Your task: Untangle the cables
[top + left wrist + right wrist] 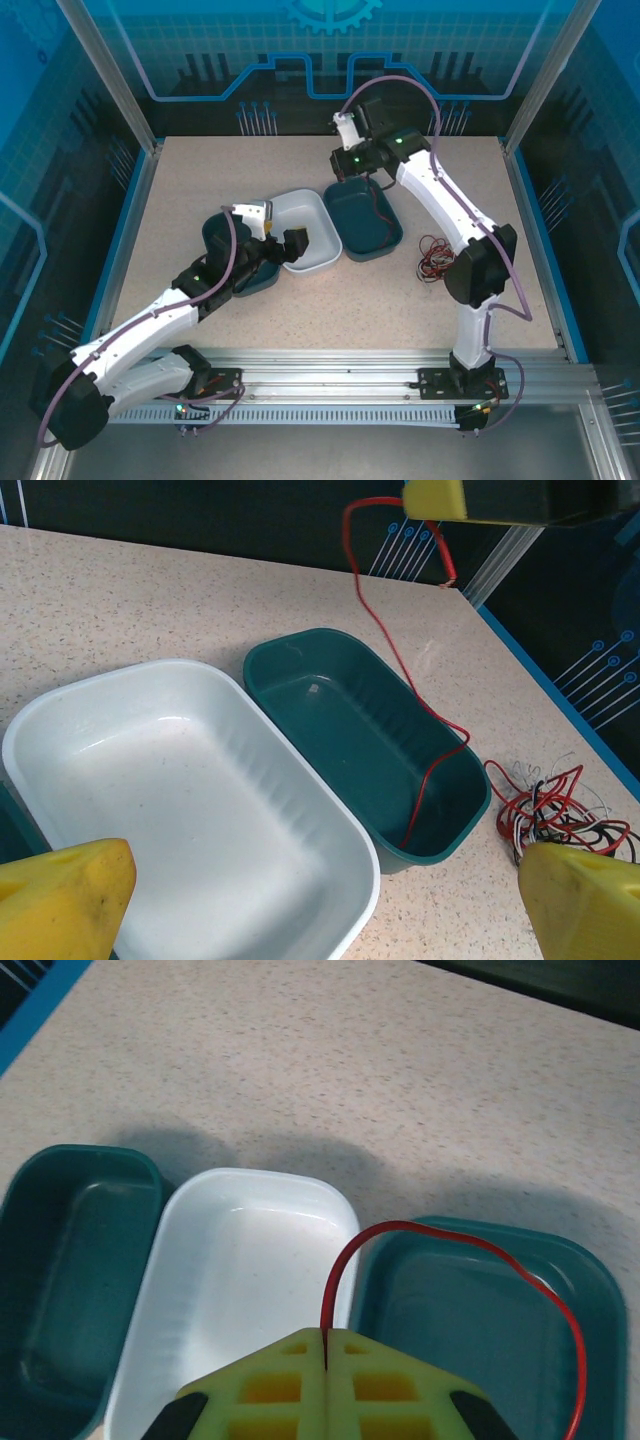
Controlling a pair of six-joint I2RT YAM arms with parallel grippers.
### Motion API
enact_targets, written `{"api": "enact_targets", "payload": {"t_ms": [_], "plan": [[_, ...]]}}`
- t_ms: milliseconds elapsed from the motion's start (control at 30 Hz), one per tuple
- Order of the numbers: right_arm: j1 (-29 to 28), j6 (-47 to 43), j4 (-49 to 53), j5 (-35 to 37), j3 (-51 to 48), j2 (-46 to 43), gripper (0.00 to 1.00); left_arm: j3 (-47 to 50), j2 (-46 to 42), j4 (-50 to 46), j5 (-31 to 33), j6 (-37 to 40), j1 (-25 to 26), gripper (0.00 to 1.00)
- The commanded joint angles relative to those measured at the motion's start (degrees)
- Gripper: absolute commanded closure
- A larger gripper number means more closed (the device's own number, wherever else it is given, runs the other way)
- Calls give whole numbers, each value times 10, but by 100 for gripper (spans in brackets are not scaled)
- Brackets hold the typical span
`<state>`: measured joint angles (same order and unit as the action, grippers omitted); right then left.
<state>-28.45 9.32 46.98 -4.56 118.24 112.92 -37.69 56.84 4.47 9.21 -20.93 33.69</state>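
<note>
1. Bottom of the left wrist view: the left gripper (pixel 320 910) gapes fully open and empty over a white rectangular plastic tub (pixel 200 780).
2. Lower right: thin red, black and whitish cables (pixel 550 815) lie knotted on the table, so most untangling seems undone.
3. Top: the right gripper (pixel 325 1345) pinches one thin red cable (pixel 400 670), which trails into a dark green plastic tub (pixel 330 710), apparently freed.
</note>
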Motion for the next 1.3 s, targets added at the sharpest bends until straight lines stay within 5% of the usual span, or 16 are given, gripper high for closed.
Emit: {"api": "enact_targets", "payload": {"t_ms": [0,233,533,1267], "plan": [[-1,-4,-26,-60,32,26,100,5,-12,-5,12,-4,-3,1],[18,30,-51,-66,0,42,100,5,-13,-9,17,0,-3,1],[52,88,-99,-59,-172,-23,100,2,-4,-7,19,4,-4,1],[5,110,-46,142,-303,-33,98,-19,1,-41,9,-17,-4,1]]}}
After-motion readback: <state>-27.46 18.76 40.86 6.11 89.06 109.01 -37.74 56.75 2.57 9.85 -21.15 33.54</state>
